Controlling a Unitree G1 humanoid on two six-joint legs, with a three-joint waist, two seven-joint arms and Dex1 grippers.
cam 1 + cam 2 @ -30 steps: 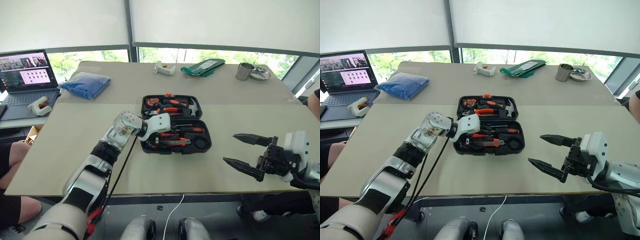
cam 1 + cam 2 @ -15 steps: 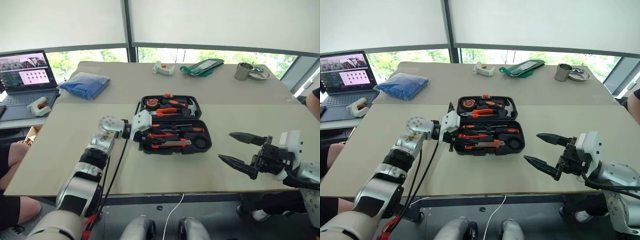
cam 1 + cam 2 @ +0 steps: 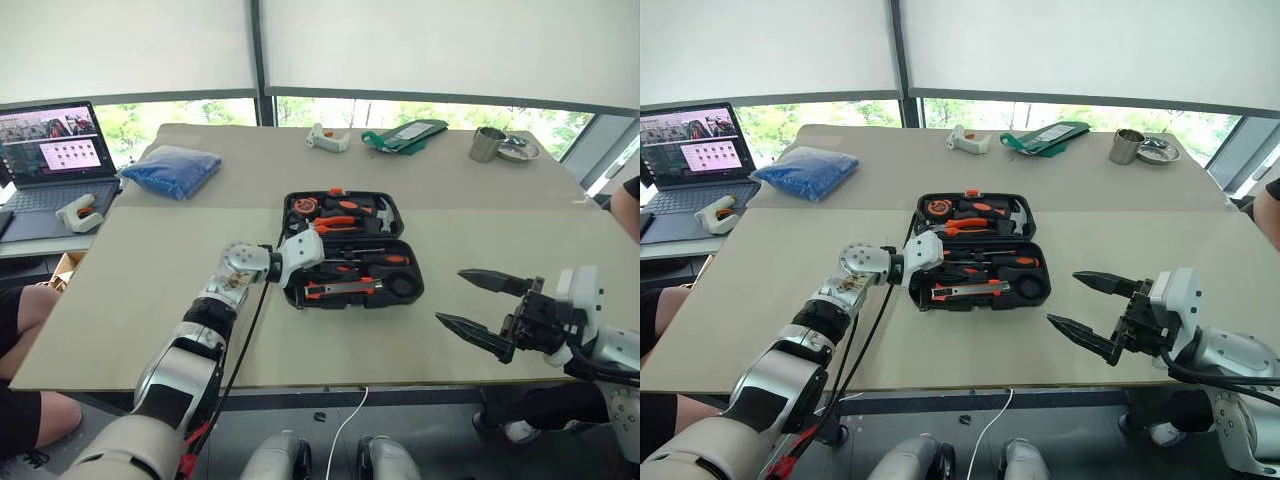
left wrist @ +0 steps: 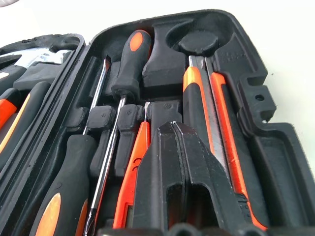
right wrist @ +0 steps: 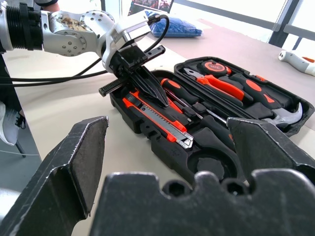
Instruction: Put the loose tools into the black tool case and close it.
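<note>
The black tool case (image 3: 352,259) lies wide open in the middle of the beige surface (image 3: 130,290), lid half on the far side, tray half nearer the robot. The left gripper (image 5: 147,83) is right down over the tray's left end, its fingers (image 4: 187,187) pressed together with nothing between them, tips just above the orange-black utility knife (image 5: 158,118). Beside that knife sit the orange-and-black screwdrivers (image 4: 125,64), bedded in their recesses. In the lid half are the hammer (image 5: 285,117), the pliers (image 5: 216,83) and the tape measure (image 5: 210,67). Off to the right, the right gripper (image 3: 485,310) hangs clear of the case, fingers spread wide and empty. A blue bag (image 3: 170,168) lies at the far left.
</note>
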